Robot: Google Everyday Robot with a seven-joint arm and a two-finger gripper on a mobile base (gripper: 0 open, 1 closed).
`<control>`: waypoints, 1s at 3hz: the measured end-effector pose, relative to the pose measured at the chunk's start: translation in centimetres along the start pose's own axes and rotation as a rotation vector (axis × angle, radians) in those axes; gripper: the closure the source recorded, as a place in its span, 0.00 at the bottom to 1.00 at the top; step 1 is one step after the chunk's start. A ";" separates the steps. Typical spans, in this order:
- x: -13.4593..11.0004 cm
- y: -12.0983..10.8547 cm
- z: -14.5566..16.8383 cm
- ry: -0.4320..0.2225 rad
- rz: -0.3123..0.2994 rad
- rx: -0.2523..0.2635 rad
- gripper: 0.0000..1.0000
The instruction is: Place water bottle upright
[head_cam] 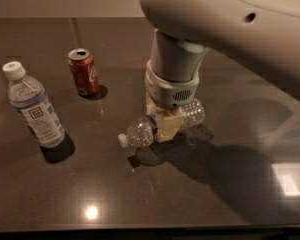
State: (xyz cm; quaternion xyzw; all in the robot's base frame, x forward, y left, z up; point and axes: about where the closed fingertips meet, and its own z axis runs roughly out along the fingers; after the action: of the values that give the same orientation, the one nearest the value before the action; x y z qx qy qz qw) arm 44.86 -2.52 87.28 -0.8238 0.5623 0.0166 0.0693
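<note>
End effector (165,127) is gripping the water bottle (140,132) around its middle, fingers closed on it. Bottle's held sideways just above mid-tabletop (215,199), cap (122,140) pointing toward the left edge.

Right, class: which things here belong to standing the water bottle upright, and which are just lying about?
Job: water bottle, on its side; tool, gripping its middle.
Lying about: can; labelled bottle, both standing on the table.
</note>
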 end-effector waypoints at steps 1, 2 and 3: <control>2.8 -2.0 -3.5 -0.146 0.127 0.038 1.00; 5.1 -4.2 -6.8 -0.353 0.243 0.110 1.00; 6.6 -5.7 -9.4 -0.581 0.333 0.195 1.00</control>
State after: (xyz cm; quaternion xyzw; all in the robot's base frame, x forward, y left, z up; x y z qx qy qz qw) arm 52.11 -7.84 96.43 -0.6712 0.6447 0.2078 0.3012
